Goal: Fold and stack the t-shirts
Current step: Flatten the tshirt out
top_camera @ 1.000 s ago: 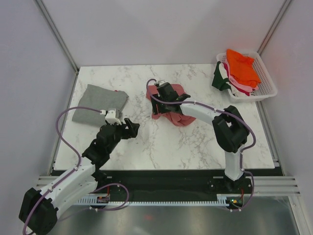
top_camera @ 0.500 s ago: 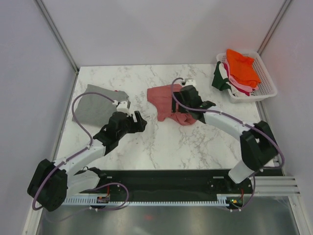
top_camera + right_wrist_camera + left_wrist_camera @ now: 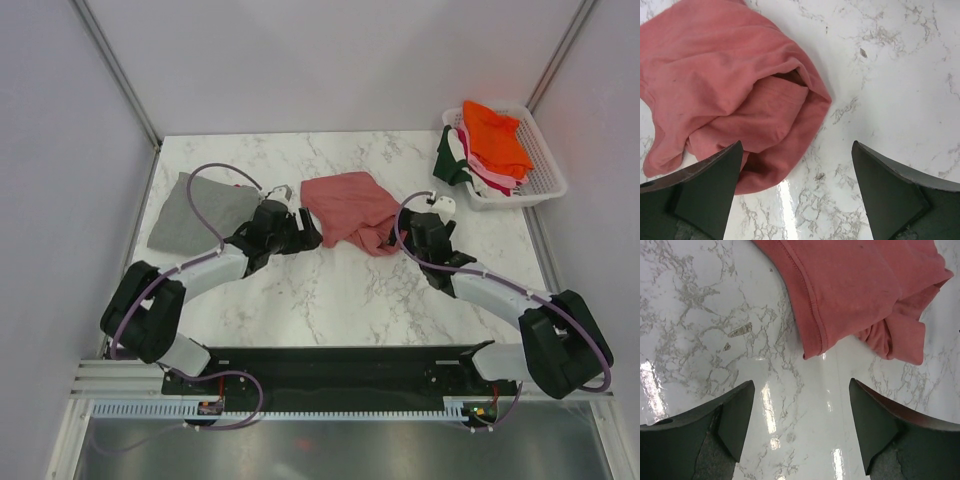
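Right now both grippers sit low over the table (image 3: 330, 290), one on each side of the salmon-pink t-shirt (image 3: 350, 208). It looks like they are placed this way so each one can grab an edge and pull the shirt flat for folding.

The left gripper (image 3: 801, 385) has its fingers wide apart and holds nothing. The pink shirt lies just ahead of it and a bit to its right, with a stitched hem corner almost in line with the gap between the fingers.

The right gripper (image 3: 797, 145) is also spread wide and holds nothing. The shirt is just ahead of it on its left side, bunched up and folded over itself, close to the left finger. Bare table lies ahead of the right finger.

A grey t-shirt (image 3: 195, 210) lies flat behind and beside the left gripper, likely the start of the stack. More shirts wait in the basket (image 3: 545, 170), well off from the right gripper.
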### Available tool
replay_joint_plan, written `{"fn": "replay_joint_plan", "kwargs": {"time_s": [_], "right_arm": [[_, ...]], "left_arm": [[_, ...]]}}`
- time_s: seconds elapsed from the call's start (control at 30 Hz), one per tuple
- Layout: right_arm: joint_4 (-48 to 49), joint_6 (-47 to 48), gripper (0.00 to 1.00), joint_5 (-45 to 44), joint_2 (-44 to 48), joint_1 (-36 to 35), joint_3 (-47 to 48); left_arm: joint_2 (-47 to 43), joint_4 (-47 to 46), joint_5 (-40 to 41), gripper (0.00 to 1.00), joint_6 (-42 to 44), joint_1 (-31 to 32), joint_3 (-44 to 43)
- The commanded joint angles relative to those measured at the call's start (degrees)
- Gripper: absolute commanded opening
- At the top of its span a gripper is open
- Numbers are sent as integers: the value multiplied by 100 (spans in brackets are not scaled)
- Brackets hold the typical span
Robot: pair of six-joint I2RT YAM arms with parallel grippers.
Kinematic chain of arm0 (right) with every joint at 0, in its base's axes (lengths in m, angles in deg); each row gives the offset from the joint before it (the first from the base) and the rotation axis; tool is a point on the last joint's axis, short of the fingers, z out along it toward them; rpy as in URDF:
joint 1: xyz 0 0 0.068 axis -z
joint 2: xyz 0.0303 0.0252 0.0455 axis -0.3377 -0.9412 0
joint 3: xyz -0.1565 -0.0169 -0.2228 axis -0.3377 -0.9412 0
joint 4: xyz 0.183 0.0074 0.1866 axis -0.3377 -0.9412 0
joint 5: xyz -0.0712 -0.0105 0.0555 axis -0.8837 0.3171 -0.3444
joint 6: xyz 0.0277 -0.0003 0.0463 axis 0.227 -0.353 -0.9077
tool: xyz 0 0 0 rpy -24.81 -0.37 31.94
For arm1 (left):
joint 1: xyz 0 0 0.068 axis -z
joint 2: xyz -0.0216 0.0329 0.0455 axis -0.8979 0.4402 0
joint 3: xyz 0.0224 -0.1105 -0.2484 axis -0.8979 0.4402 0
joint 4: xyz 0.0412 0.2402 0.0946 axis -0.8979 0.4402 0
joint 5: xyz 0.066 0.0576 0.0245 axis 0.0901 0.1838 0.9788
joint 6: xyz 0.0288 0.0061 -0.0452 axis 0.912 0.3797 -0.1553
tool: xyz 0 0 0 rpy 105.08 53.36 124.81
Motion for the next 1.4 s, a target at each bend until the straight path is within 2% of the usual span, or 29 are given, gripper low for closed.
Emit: {"fn": "replay_joint_plan", "kwargs": {"time_s": [0.0,0.13,0.33,0.63,0.83,0.9,0.93,1.1,1.13,1.2,1.23,1.3,1.33,1.37], "right_arm": [[765,-154,98,-268,313,-4,-103],[1028,-233,98,-435,445,-4,-323],[1916,-66,98,-383,375,-4,-798],[1566,39,98,-224,304,-4,-614],[1530,65,98,-172,269,-4,-569],[1556,74,98,-163,304,4,-587],[1556,74,98,-172,313,-13,-596],[1556,101,98,-154,339,-4,-604],[1591,118,98,-145,348,-4,-605],[1583,136,98,-110,357,-4,-613],[1600,179,98,-23,357,-4,-622],[1670,215,96,109,366,-4,-648],[1758,232,96,231,366,-4,-666],[1802,233,95,285,366,-4,-710]], "left_arm": [[162,137,-4,85,-62,-4,-652],[408,129,23,90,-141,5,-777],[839,-161,-196,87,17,-4,-724],[989,-575,-399,86,158,5,-574],[1454,-592,-672,80,88,5,-838],[1560,-601,-768,71,88,5,-961],[1673,-592,-838,62,88,5,-996],[2052,-645,-1242,59,26,5,-1312],[2122,-689,-1373,49,113,5,-1391],[2202,-881,-1682,39,202,5,-1497],[2202,-935,-1717,26,272,5,-1488],[2036,-909,-1621,12,395,5,-1515],[1939,-848,-1525,2,465,-4,-1497],[1808,-769,-1428,2,492,-4,-1497]]}}
